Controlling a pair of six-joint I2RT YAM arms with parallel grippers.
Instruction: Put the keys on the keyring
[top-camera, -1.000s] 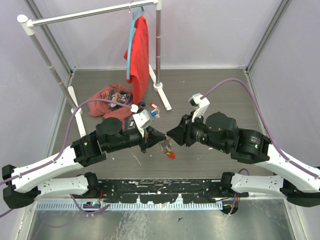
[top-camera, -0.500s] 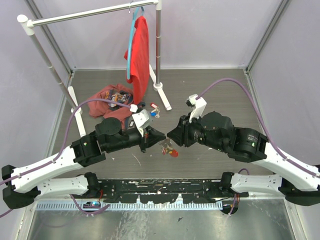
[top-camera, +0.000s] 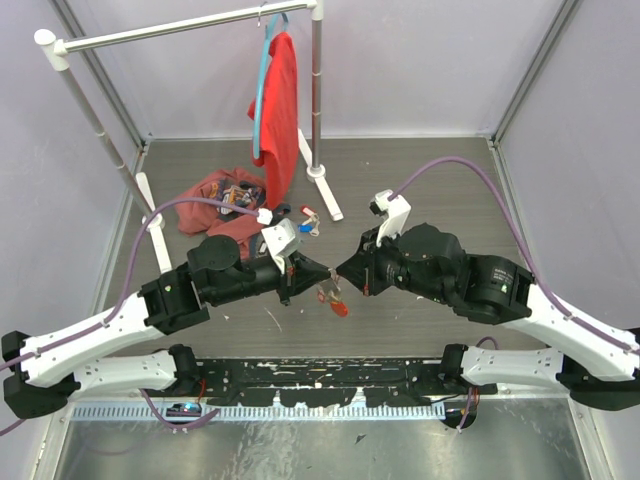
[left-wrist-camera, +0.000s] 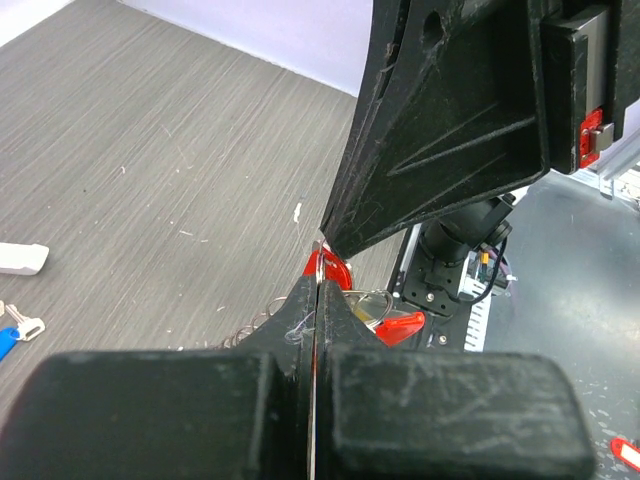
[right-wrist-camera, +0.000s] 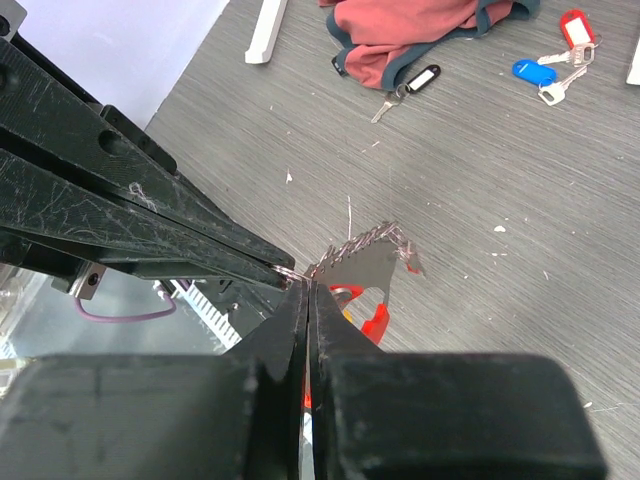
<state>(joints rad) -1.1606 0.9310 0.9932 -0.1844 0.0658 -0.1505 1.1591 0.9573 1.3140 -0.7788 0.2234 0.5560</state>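
Grey wood-grain table (top-camera: 430, 190) with white scuffs near the middle. Far left, a crumpled red garment (top-camera: 215, 188) lies in a heap, a black-tagged key (right-wrist-camera: 415, 80) just beside its edge. To the right, a blue-tagged key (right-wrist-camera: 533, 70) and a red-tagged key (right-wrist-camera: 577, 24) lie close together. White rack feet (top-camera: 328, 195) stand at the far centre and far left.

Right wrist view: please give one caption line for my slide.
Shut right gripper meets the shut left gripper at the silver keyring; tagged keys lie beyond on the table.
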